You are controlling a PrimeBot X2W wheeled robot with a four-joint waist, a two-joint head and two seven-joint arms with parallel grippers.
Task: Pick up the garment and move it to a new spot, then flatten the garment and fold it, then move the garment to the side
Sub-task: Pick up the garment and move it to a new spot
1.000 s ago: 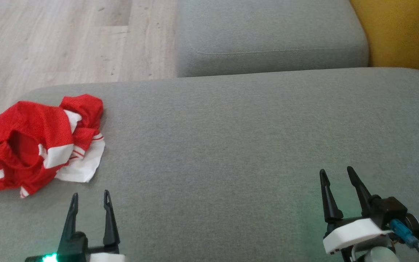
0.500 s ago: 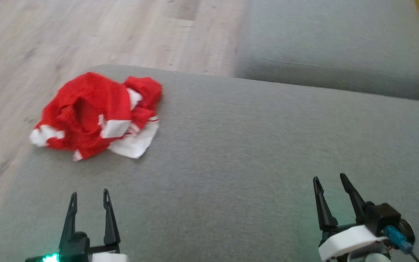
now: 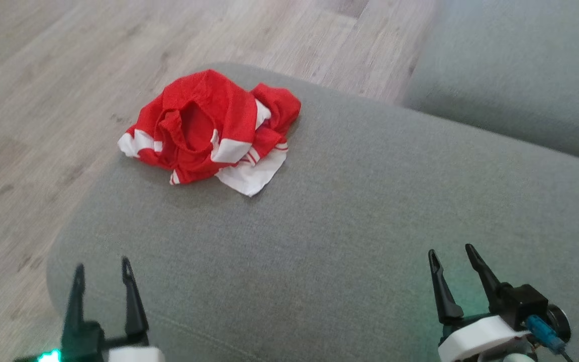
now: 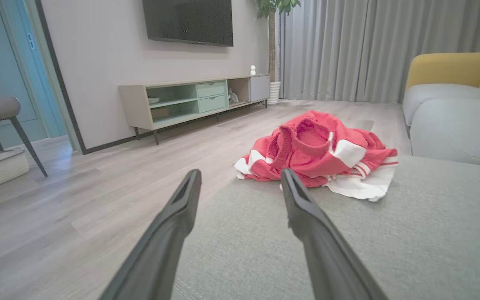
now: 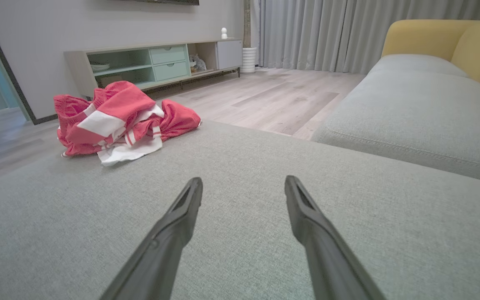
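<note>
**Item:** garment [image 3: 209,133], a red mesh sleeveless jersey with white panels and red-striped white trim. **Location:** the far left corner of the grey sofa seat [image 3: 350,211], right at its rounded edge beside the wooden floor [image 3: 43,110]. **Condition:** crumpled in a loose heap. A rimmed opening gapes upward in the middle, neck or armhole not distinguishable. One flat white panel [image 3: 252,176] is spread toward the near right. No lettering or number is legible. **Handling, as judged:** light, soft and limp, with no stiffness, so it should sag and drape once lifted. The open mesh likely offers grip rather than slip, though it could snag on a fingertip. It is not fragile. **Suggested hold:** the raised red fold at the rim of the opening, or the thicker banded trim. A pinch on the flat white panel might lift a single layer only, or catch the sofa cloth beneath. **Left tool** [image 3: 102,264]: fingers spread with nothing between them, at the near left, pointing toward the heap and the closer of the two. **Right tool** [image 3: 451,250]: fingers spread and empty, at the near right over bare seat, well apart from the garment.
</note>
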